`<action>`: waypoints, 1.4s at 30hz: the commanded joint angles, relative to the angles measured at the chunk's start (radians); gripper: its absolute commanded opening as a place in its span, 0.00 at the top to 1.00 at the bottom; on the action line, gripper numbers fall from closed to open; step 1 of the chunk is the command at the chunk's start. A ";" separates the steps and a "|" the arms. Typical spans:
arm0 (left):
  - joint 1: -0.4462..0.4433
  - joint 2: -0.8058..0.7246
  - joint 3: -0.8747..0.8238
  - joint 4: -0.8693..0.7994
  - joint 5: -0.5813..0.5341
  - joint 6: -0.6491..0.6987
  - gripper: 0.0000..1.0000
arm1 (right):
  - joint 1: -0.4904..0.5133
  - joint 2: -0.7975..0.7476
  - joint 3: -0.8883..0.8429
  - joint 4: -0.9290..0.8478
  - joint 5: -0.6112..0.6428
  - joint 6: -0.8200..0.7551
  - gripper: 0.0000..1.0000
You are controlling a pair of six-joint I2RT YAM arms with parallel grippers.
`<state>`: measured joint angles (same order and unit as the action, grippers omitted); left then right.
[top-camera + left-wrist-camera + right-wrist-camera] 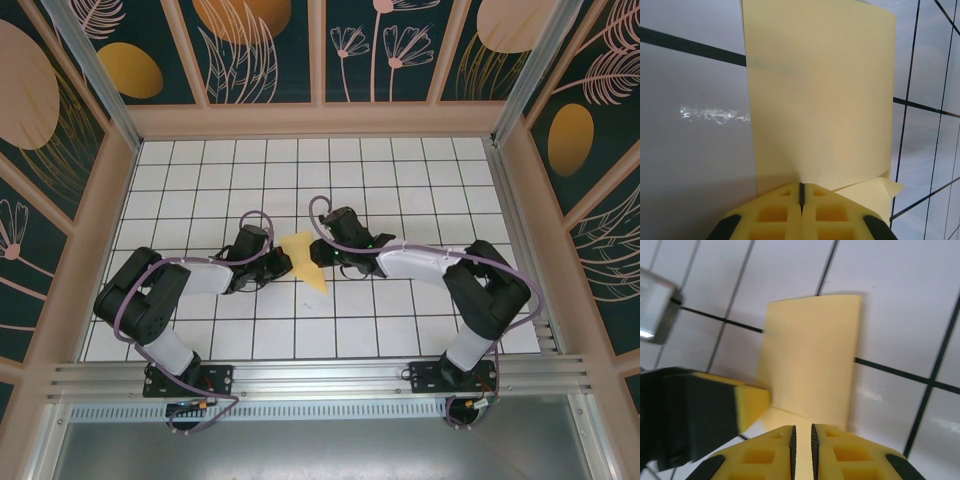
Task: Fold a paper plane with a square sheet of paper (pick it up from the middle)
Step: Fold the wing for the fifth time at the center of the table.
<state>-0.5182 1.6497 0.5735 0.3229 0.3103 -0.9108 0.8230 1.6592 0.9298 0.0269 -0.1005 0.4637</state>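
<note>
One creased pale-yellow square sheet of paper (820,100) sits pinched tight in the left gripper (801,197); right gripper (802,440) nearly closed, hold unclear.

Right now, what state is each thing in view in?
square sheet of paper, creased, part of it bent upward, not yet a plane.
left gripper, jaws shut on the paper's edge.
right gripper, jaws nearly together at the paper's edge; grip unclear.
</note>
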 commanded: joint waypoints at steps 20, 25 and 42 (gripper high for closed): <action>-0.006 -0.043 -0.032 -0.075 -0.007 0.007 0.92 | -0.028 0.240 0.018 0.015 -0.043 0.078 0.84; -0.004 -0.145 -0.023 -0.086 -0.038 -0.009 0.80 | -0.068 0.261 -0.010 -0.020 -0.132 -0.103 0.86; 0.031 -0.285 -0.053 -0.153 -0.212 -0.042 0.23 | -0.108 -0.045 -0.014 0.031 -0.118 -0.245 0.46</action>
<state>-0.5022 1.3964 0.5362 0.2008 0.1436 -0.9546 0.7029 1.6772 0.8967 0.0711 -0.2859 0.2375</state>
